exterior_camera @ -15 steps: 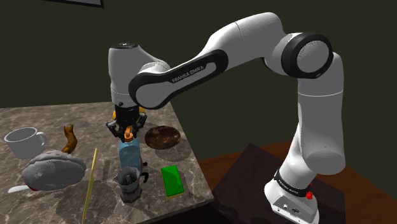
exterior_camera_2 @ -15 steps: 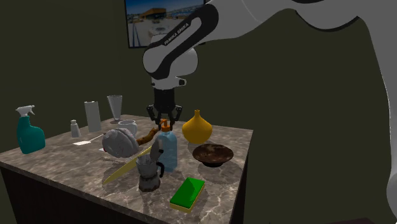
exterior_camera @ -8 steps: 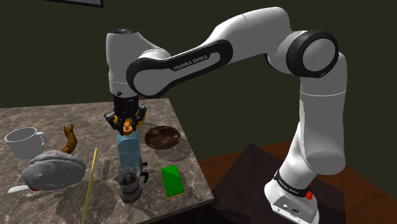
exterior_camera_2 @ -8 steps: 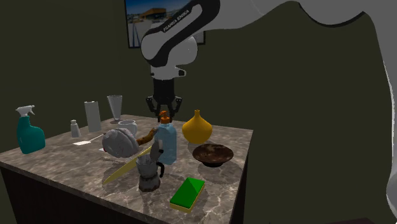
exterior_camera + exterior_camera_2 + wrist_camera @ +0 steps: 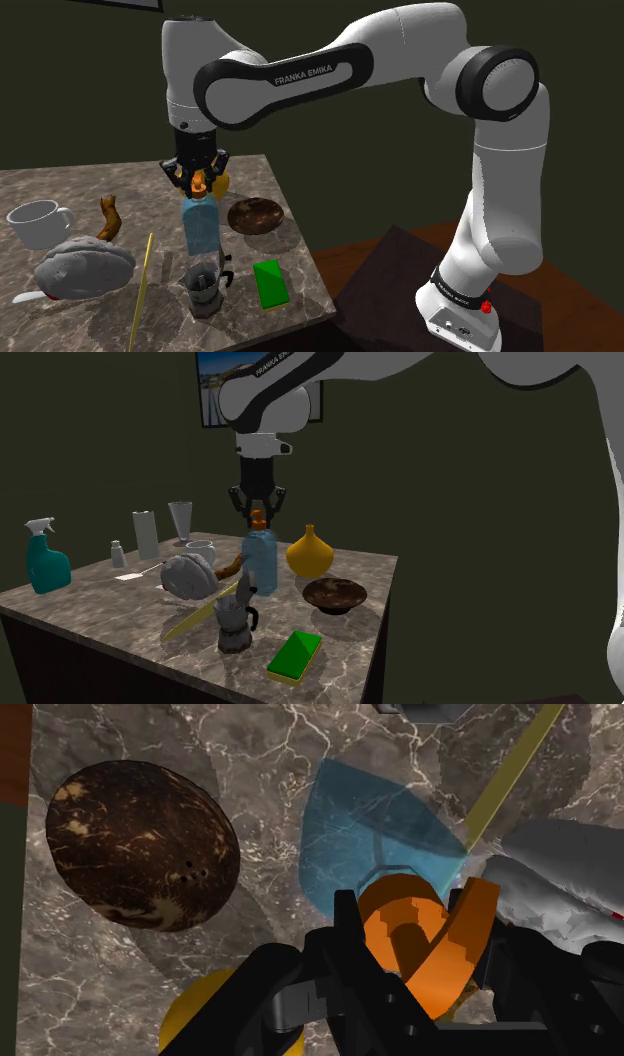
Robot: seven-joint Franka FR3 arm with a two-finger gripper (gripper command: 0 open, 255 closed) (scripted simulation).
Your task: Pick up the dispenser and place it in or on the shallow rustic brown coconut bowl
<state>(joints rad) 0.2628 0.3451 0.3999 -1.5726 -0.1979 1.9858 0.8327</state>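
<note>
Above the marbled desk (image 5: pixel 60 185), shoulder view, the black gripper (image 5: pixel 198 180) grasps the translucent blue, orange-pumped dispenser bottle (image 5: pixel 200 226) near the speckled dark-brown bowl (image 5: pixel 255 214); second exterior view, it hangs clear of the desk; wrist view, the hold is on its stiff, probably slick, orange pump head

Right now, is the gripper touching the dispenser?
Touching. In the wrist view the black fingers of the gripper clasp the orange pump head of the dispenser between them, with no gap showing.
</note>
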